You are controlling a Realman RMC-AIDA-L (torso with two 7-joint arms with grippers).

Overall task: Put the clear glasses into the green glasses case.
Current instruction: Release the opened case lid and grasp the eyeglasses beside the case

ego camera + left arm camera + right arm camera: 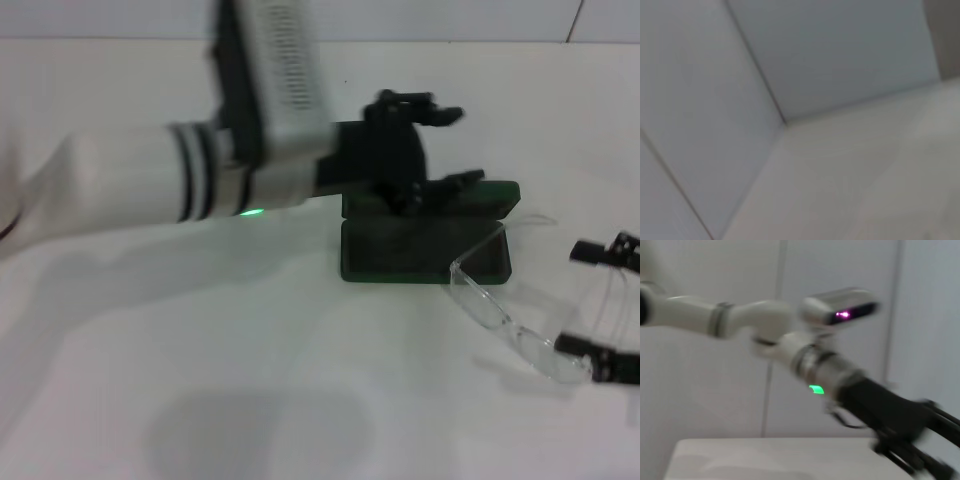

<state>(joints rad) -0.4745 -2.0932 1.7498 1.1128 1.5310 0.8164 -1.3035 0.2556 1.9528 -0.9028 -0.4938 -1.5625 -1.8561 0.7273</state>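
The green glasses case (428,252) lies at the table's middle and looks open, its lid (492,193) raised along the far side. My left gripper (448,142) hangs over that far edge, open, with the lower finger (458,180) at the lid's rim. The clear glasses (500,305) rest on the table just right of the case, one arm (528,220) reaching toward the case's corner. At the right edge of the head view my right gripper (606,305) is open, its fingers spread on either side of the glasses' outer end. The right wrist view shows the left arm (805,352).
The white table (250,400) is bordered by pale wall panels (840,50) at the back. The left forearm (180,185) stretches across the table's left half at mid height. The left wrist view shows only wall and table.
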